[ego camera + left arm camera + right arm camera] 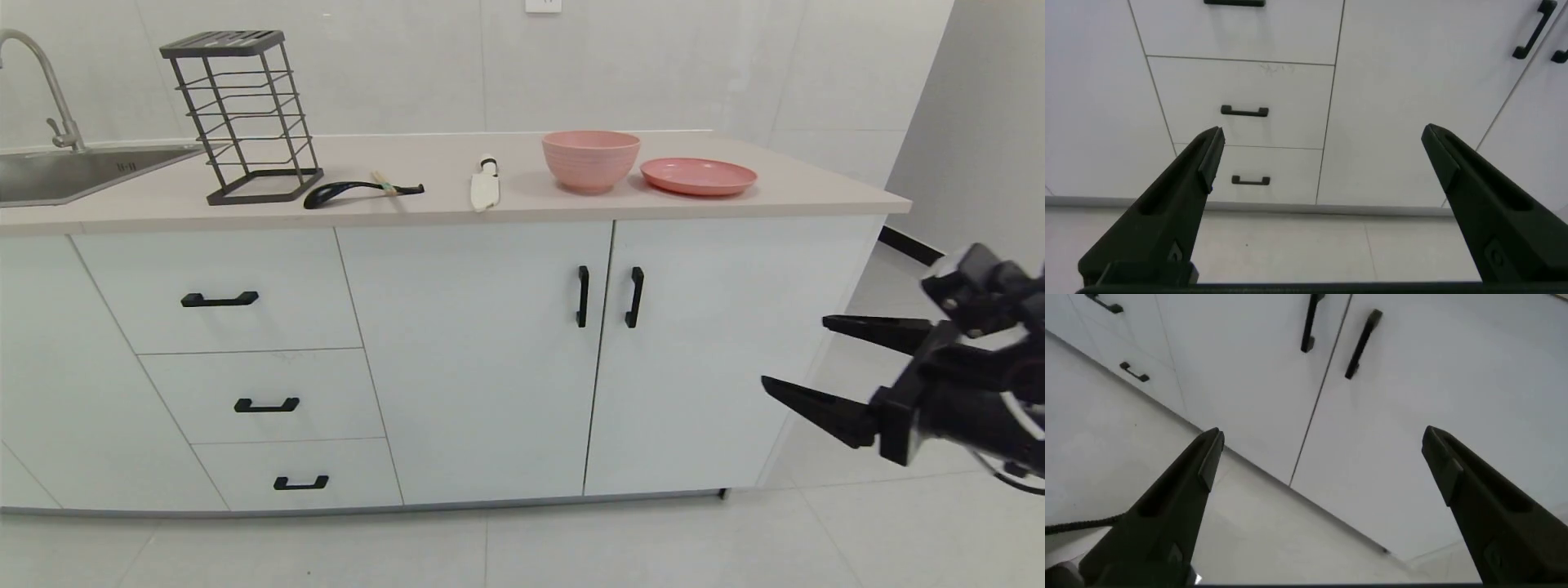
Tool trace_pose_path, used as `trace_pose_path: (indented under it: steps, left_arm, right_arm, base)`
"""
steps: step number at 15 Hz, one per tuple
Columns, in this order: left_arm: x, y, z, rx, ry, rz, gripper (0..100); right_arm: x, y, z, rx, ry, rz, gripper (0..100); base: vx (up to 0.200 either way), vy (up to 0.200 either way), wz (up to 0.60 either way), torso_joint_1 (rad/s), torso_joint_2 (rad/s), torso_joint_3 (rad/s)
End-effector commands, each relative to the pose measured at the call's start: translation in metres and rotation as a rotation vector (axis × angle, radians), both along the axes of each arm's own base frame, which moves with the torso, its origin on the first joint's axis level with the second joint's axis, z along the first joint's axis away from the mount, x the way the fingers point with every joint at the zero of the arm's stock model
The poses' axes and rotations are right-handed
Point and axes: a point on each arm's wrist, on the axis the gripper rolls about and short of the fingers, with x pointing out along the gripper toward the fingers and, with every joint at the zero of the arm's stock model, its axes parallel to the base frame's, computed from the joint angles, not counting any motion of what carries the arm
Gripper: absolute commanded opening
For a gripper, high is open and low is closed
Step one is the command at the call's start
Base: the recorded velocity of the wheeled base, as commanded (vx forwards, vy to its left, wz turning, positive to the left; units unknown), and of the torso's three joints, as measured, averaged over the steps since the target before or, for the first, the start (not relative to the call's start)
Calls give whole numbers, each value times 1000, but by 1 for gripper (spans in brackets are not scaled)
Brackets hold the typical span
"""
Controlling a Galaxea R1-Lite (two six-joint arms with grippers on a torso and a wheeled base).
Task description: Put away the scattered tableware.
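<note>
On the beige countertop (816, 194) stand a pink bowl (590, 159) and, to its right, a flat pink plate (698, 175). A white knife (485, 185) lies left of the bowl. Further left lies a black spoon (343, 193), beside a dark wire rack (245, 114). My right gripper (793, 354) hangs open and empty low at the right, in front of the cabinet doors (1372, 400). My left gripper (1321, 140) is open and empty too, facing the lower drawers (1241, 110).
A steel sink (73, 171) with a tap (37, 77) sits at the counter's far left. Below are three drawers (245, 327) with black handles and two doors (608, 351). Tiled floor (571, 547) spreads in front; a grey wall (980, 122) stands at the right.
</note>
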Motion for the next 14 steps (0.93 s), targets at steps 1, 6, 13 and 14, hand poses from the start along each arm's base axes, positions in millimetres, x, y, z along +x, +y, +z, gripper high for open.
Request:
trace_pose_path:
  steps: [1, 6, 13, 14]
  left_arm:
    - [0, 0, 0, 0, 1, 1, 100]
    - [0, 0, 0, 9, 3, -2, 100]
    - [0, 0, 0, 12, 3, -1, 100]
    - [0, 0, 0, 12, 3, -2, 100]
  right_arm:
    - [39, 18, -41, -70, 102, 48, 100]
    - [86, 31, -64, -36, 93, 196, 100]
    - [168, 38, -101, 6, -36, 282, 100]
    - [178, 40, -102, 19, -68, 302, 100]
  base:
    - [0, -200, 0, -2, -2, 2]
    - [0, -80, 0, 1, 2, 3]
    - [0, 0, 0, 0, 0, 0]
    - [0, 0, 0, 0, 0, 0]
